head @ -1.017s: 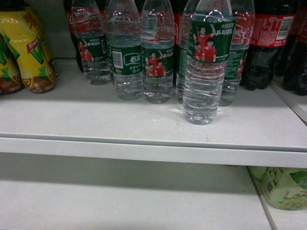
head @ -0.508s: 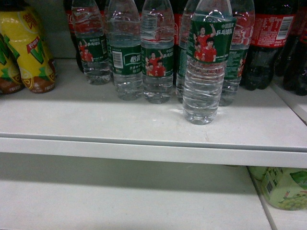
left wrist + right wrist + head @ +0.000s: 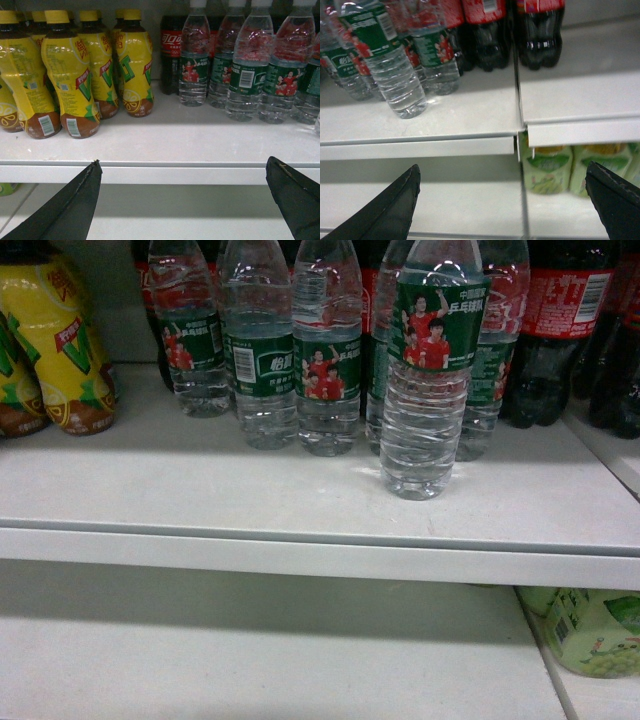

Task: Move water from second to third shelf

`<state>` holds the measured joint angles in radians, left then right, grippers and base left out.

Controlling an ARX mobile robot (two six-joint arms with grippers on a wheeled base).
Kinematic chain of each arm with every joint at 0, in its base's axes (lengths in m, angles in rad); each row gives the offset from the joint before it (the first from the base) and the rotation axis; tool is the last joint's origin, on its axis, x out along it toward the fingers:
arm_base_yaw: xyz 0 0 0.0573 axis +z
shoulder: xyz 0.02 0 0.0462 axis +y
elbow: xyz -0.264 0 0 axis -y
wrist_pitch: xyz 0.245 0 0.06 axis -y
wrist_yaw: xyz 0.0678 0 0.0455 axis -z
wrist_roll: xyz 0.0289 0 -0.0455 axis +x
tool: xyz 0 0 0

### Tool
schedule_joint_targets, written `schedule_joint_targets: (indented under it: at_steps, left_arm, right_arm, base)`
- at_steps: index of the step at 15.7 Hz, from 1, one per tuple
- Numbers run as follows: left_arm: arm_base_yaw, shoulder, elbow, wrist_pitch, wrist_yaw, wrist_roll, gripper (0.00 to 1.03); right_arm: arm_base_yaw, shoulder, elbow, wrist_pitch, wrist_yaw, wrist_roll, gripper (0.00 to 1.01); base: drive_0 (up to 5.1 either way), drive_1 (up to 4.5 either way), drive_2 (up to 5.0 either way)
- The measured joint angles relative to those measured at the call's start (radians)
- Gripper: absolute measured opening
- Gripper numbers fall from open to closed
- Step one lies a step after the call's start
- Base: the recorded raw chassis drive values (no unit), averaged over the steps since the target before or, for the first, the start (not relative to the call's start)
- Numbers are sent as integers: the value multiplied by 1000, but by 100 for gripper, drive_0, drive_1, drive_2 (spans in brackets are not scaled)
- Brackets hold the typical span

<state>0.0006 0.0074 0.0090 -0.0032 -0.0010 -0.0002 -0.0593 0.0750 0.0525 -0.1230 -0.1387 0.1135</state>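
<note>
Both my claws are spread wide with nothing between the fingers: left gripper [image 3: 182,195] and right gripper [image 3: 502,200] each sit below and in front of the white shelf [image 3: 300,495], only the dark fingertips [image 3: 92,175] showing in the wrist views. Neither touches anything.

Landmark is that shelf's front lip. Nearest behind it stands the water [image 3: 428,380], upright, alone, forward of its row and right of centre in the head view. Just behind it, more water bottles [image 3: 258,360] in a line, green labels, upright. Left of them, yellow drink bottles [image 3: 67,75]. Right and further back, dark cola bottles [image 3: 560,330] with red labels.

Under the lip, a lower shelf [image 3: 250,660]; at its right end, pale green cartons [image 3: 547,170].
</note>
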Motion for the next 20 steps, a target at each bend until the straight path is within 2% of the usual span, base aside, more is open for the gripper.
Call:
schedule_joint_targets:
  at_steps: [1, 2, 3, 4, 6, 9, 12, 14, 16, 19, 20]
  left_arm:
    - [0, 0, 0, 0, 0, 0, 98]
    - [0, 0, 0, 0, 0, 0, 98]
    - [0, 0, 0, 0, 0, 0, 98]
    - [0, 0, 0, 0, 0, 0, 98]
    - [0, 0, 0, 0, 0, 0, 98]
    - [0, 0, 0, 0, 0, 0, 98]
    - [0, 0, 0, 0, 0, 0, 98]
    - [0, 0, 0, 0, 0, 0, 98]
    - [0, 0, 0, 0, 0, 0, 98]
    - [0, 0, 0, 0, 0, 0, 98]
    - [0, 0, 0, 0, 0, 0, 98]
  right_arm:
    - [-40, 106, 24, 39, -69, 118, 98]
    - [-54, 182, 46, 119, -114, 193, 98]
    - [-51, 283, 97, 235, -129, 231, 98]
    - [-23, 409, 166, 352, -122, 237, 98]
    - [68, 620, 271, 509, -92, 227, 98]
    - [219, 867, 380, 617, -31, 182, 98]
    - [386, 1054, 392, 726, 35, 127, 98]
    - [475, 1159, 392, 803, 43, 102, 98]
    - [521, 1254, 418, 837, 28, 98, 98]
    - [539, 1325, 482, 880, 23, 98, 98]
    - [544, 1352, 512, 869, 39, 98, 98]
  base:
    - [0, 0, 0]
    - [0, 0, 0]
    - [0, 0, 0]
    - [0, 0, 0]
    - [0, 0, 0]
    - [0, 0, 0]
    - [0, 0, 0]
    - [0, 0, 0]
    - [0, 0, 0]
    - [0, 0, 0]
    - [0, 0, 0]
